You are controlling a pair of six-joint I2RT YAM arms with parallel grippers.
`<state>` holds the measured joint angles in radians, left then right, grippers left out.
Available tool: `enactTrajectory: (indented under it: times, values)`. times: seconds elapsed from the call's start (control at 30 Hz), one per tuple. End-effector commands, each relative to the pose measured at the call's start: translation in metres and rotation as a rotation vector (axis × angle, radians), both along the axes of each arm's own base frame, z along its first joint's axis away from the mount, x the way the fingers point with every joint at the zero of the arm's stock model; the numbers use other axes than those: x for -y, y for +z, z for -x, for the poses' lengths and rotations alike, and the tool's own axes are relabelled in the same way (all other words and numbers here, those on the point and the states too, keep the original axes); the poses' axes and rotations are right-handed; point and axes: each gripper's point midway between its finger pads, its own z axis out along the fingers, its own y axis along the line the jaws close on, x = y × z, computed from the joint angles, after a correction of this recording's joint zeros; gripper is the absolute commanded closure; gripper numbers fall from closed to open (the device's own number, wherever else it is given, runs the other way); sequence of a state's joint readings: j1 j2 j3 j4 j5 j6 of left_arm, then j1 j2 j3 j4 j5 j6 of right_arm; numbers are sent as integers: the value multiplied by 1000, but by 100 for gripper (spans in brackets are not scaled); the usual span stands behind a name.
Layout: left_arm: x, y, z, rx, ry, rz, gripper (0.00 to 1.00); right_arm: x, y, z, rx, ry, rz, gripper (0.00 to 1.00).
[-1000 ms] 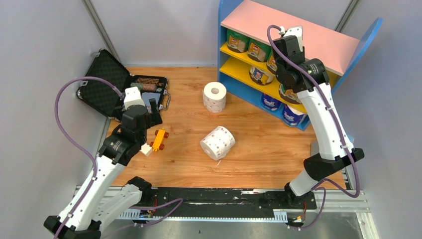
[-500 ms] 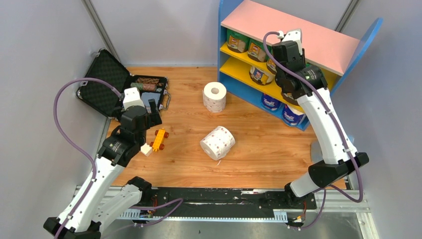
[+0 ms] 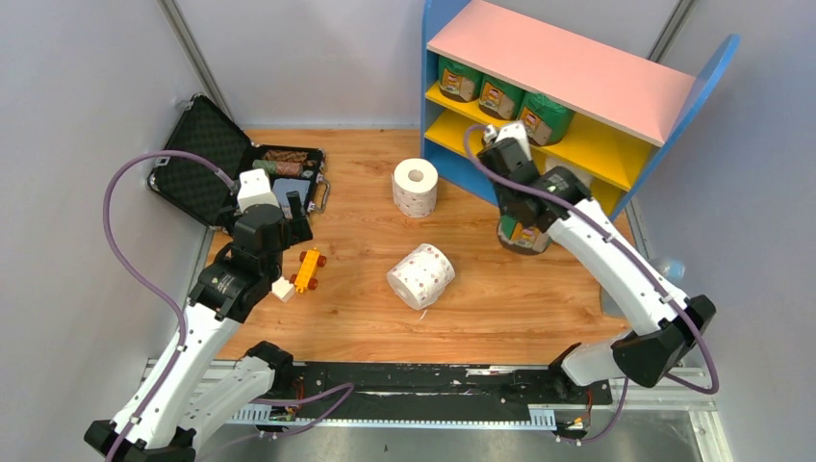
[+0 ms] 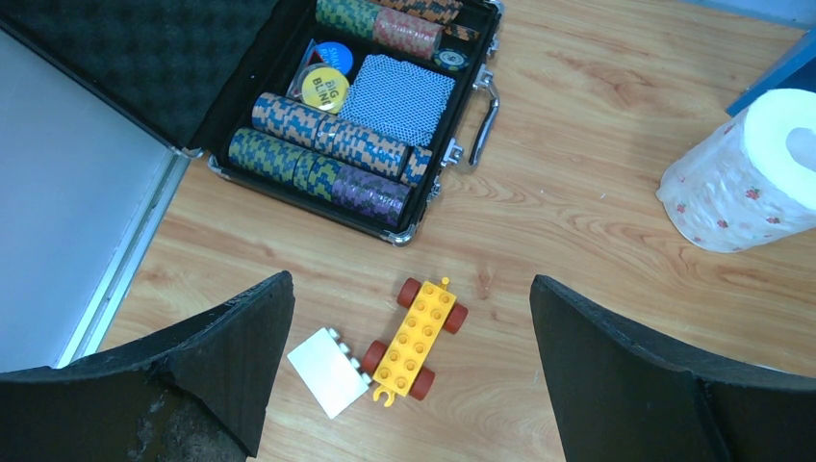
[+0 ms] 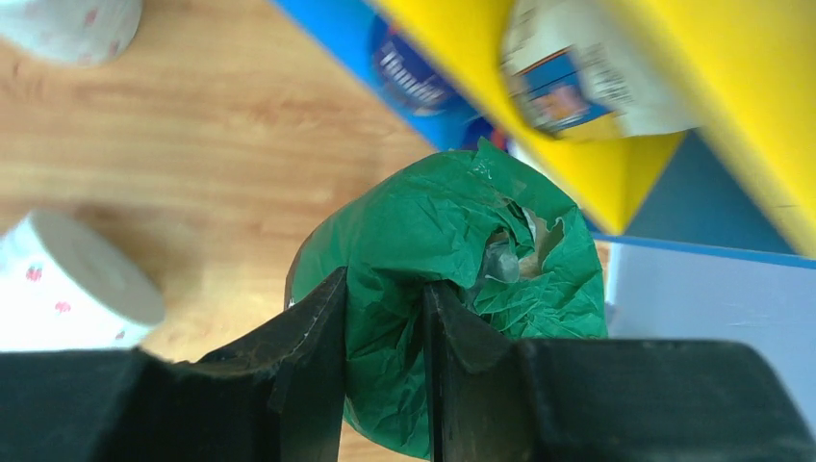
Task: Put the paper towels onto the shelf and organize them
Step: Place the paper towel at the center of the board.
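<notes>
My right gripper point(image 5: 385, 318) is shut on the crumpled top of a green-wrapped paper towel roll point(image 5: 452, 241). The held green roll point(image 3: 524, 235) hangs low in front of the shelf's point(image 3: 568, 67) lower tiers. Three green rolls point(image 3: 500, 96) stand on the upper yellow board. A blue-and-white roll point(image 5: 419, 67) and a white roll with a brown label point(image 5: 577, 82) lie under the yellow boards. One dotted white roll point(image 3: 415, 187) stands upright on the table, and another point(image 3: 420, 275) lies on its side. My left gripper point(image 4: 409, 289) is open over the table, far from any roll.
A yellow toy car point(image 4: 416, 337) and a white brick point(image 4: 329, 372) lie under the left gripper. An open black case point(image 4: 289, 58) of chips sits at the back left. The upright dotted roll point(image 4: 751, 183) shows at that view's right edge.
The right arm has swung down and left, in front of the shelf's lower tiers, with the green roll in its jaws. The left arm has not moved.
</notes>
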<state>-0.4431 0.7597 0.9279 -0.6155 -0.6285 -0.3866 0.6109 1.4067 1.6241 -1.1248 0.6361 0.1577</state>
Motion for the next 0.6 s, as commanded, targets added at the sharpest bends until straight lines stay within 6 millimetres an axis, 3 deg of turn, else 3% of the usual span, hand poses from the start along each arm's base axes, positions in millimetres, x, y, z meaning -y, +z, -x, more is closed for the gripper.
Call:
enactTrajectory:
  times: [0.0, 0.17, 0.3, 0.43, 0.57]
  values:
    - [-1, 7, -3, 36, 3, 8, 0, -40, -29, 9, -1, 11, -78, 73]
    - [-3, 8, -1, 42, 7, 9, 0, -67, -79, 6, -19, -15, -89, 73]
    - [-4, 10, 1, 49, 12, 9, 0, -75, -119, 7, -18, -42, -56, 73]
    - [-5, 11, 2, 57, 15, 13, 0, -76, -152, 21, -54, -79, -54, 70]
    - [-5, 11, 2, 57, 10, 15, 0, -82, -176, 41, -145, -77, -102, 60]
